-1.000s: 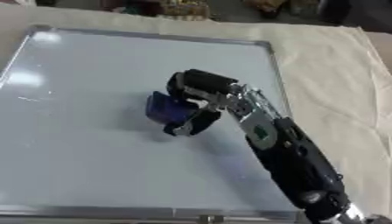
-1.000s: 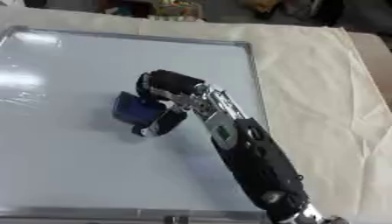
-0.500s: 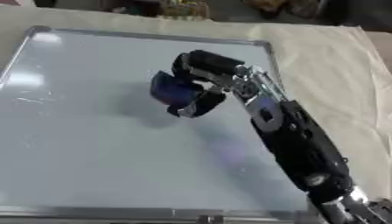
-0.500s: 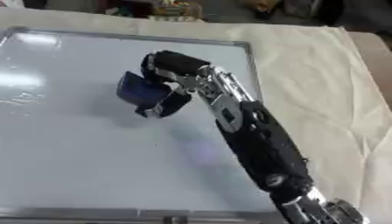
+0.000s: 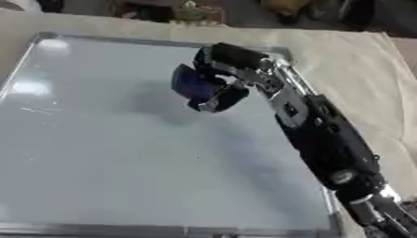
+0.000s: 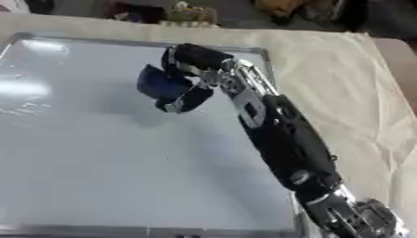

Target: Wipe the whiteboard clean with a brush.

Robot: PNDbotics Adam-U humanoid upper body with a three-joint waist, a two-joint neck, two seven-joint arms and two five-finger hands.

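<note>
A large whiteboard (image 5: pixel 106 153) with a silver frame lies flat on a cream cloth and fills most of both views. My right hand (image 5: pixel 226 76) reaches in from the lower right and sits over the board's upper right part. Its fingers are curled round a dark blue brush (image 5: pixel 191 85), which is held clear of the board surface. The board looks white with only faint marks near its left side. My left hand does not show in either view.
The cream cloth (image 5: pixel 358 69) covers the table to the right of and behind the board. Dark objects and some clutter (image 5: pixel 191 10) stand along the far edge. My right forearm (image 5: pixel 326 144) crosses the board's right side.
My right hand has carried the blue brush up the board, toward the far edge and slightly right. The arm has stretched out further.
</note>
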